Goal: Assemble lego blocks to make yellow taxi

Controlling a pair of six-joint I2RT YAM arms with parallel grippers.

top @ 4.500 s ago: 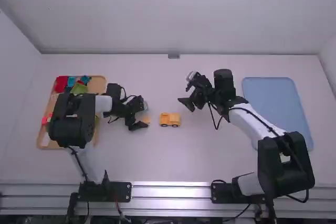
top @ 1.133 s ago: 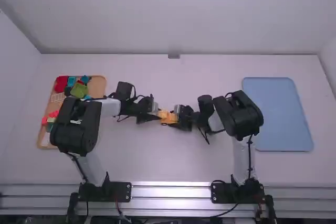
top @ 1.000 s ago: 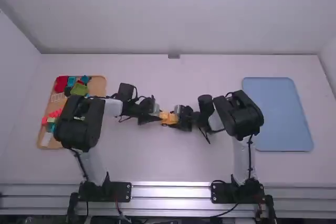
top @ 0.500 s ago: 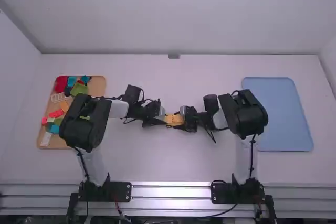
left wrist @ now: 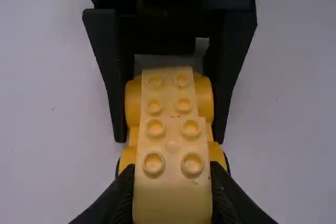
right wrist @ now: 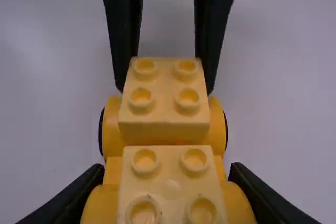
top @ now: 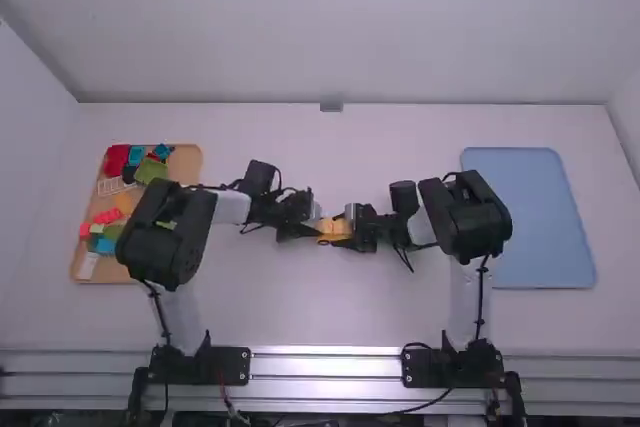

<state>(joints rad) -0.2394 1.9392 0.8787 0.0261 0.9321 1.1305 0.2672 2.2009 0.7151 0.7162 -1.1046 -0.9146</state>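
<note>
Clasping yellow block (left wrist: 172, 200), left jaws, right jaws around wheeled yellow base (right wrist: 112, 170)

Since the earlier high views, you swung your right gripper (top: 350, 231) in to the yellow vehicle (top: 336, 238), your left gripper (top: 314, 230) brought the yellow block (left wrist: 173, 195) from beside it onto its end, and everything shifted slightly toward the blue tray (top: 530, 217).

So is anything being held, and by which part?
Left gripper: the pale block nearest it, by its sides. Right gripper: the darker yellow base, also by its sides.
</note>
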